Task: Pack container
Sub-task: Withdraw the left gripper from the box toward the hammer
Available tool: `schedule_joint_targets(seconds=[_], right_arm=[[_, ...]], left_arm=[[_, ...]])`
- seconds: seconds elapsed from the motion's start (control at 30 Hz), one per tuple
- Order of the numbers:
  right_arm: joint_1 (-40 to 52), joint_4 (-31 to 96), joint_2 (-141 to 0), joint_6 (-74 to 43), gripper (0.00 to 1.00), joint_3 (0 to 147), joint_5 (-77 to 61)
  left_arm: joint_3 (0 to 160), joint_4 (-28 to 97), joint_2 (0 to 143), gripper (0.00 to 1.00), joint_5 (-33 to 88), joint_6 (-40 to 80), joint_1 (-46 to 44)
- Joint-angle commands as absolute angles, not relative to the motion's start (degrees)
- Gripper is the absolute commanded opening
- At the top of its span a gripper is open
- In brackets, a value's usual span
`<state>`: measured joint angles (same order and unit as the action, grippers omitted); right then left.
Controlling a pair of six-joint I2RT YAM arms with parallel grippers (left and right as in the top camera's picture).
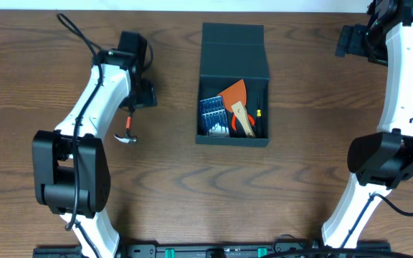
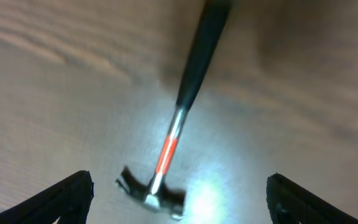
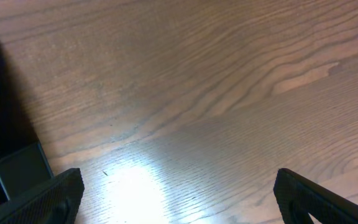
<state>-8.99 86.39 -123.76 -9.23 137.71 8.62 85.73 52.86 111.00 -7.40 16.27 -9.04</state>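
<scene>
On the table, seemingly a hammer beneath spread left end effector, right end effector spread

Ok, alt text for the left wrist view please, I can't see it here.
A small hammer lies on the wooden table, steel head nearest the camera, black grip pointing away. The left fingers stand wide open at the bottom corners, either side of it, not touching it. The picture is slightly blurred.
</scene>
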Motion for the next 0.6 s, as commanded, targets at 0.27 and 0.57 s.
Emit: schedule_joint_targets(seconds=[0.27, 0.57], right_arm=[[-9.0, 86.6, -123.2, -10.0, 0.99, 138.7, 9.0], [-9.0, 86.6, -123.2, -10.0, 0.99, 138.7, 9.0]], left_arm=[[81.4, 58.5, 110.9, 0.91, -6.4, 14.4, -7.4], [80.7, 62.3, 110.8, 0.96, -5.0, 8.5, -7.5]])
